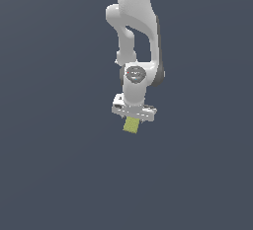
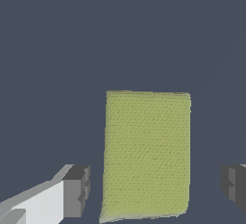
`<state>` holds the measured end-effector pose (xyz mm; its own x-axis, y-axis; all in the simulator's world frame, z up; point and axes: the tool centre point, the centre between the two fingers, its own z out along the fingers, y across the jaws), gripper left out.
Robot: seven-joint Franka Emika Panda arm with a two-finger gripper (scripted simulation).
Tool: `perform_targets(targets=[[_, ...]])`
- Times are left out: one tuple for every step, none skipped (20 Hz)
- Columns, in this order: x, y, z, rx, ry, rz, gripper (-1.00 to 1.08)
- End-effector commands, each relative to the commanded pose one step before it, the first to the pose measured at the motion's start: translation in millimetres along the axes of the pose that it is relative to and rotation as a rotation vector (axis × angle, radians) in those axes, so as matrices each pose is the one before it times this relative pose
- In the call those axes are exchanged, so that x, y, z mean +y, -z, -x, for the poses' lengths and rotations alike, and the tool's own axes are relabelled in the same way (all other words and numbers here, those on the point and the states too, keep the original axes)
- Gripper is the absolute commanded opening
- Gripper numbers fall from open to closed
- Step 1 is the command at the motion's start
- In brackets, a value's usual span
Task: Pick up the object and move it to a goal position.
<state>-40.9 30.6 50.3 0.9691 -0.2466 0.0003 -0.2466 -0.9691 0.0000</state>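
The white arm [image 1: 134, 36] reaches down from the top of the exterior view and ends in the gripper [image 1: 132, 117], which points downward over the plain dark grey-blue surface [image 1: 49, 174]. Directly under the gripper sits the block [image 1: 131, 125], a small olive yellow-green rectangle that shows just below the gripper's white crossbar and is narrower than it. From this view the top of the block is hidden by the gripper body, and whether the block touches the fingertips cannot be told.

The wrist view settles that. The block [image 2: 146, 153] lies between the two dark grey fingertips [image 2: 77, 191], with its long sides running along the gap and its speckled, sponge-like face turned to the camera. One fingertip stands just beside one long edge of the block, with a thin strip of dark surface showing between them. The other fingertip [image 2: 234, 187] stands farther off from the opposite long edge, with a wider strip of surface between. The gripper is therefore spread wide, and neither fingertip touches the block. The block sits off-centre in the gap, closer to the fingertip that carries the white finger body [image 2: 33, 204].
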Motion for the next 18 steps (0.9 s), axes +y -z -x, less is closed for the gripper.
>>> perform_targets(targets=[[0.04, -10.74, 0.91, -0.00092, -0.00056, 0.00032, 1.0], [0.23, -5.46, 0.19, 0.00017, -0.00082, -0.00007, 1.0], [0.03, -5.41, 0.21, 0.0001, -0.00048, -0.00004, 1.0], [-0.21, -4.75, 0.2, 0.0, 0.0, 0.0, 1.0], [0.17, -3.94, -0.01, 0.00015, -0.00067, -0.00007, 1.0], [-0.19, -3.32, 0.0, 0.0, 0.0, 0.0, 1.0], [0.08, -2.56, -0.17, 0.00011, -0.00047, -0.00007, 1.0], [-0.16, -1.97, -0.16, 0.0, 0.0, 0.0, 1.0], [-0.13, -1.35, -0.18, 0.0, 0.0, 0.0, 1.0], [-0.09, -0.78, -0.14, 0.0, 0.0, 0.0, 1.0], [-0.03, -0.25, -0.06, 0.0, 0.0, 0.0, 1.0], [0.0, 0.0, 0.0, 0.0, 0.0, 0.0, -1.0], [0.0, 0.0, 0.0, 0.0, 0.0, 0.0, -1.0], [0.0, 0.0, 0.0, 0.0, 0.0, 0.0, -1.0], [0.0, 0.0, 0.0, 0.0, 0.0, 0.0, -1.0], [0.0, 0.0, 0.0, 0.0, 0.0, 0.0, -1.0], [0.0, 0.0, 0.0, 0.0, 0.0, 0.0, -1.0], [0.0, 0.0, 0.0, 0.0, 0.0, 0.0, -1.0]])
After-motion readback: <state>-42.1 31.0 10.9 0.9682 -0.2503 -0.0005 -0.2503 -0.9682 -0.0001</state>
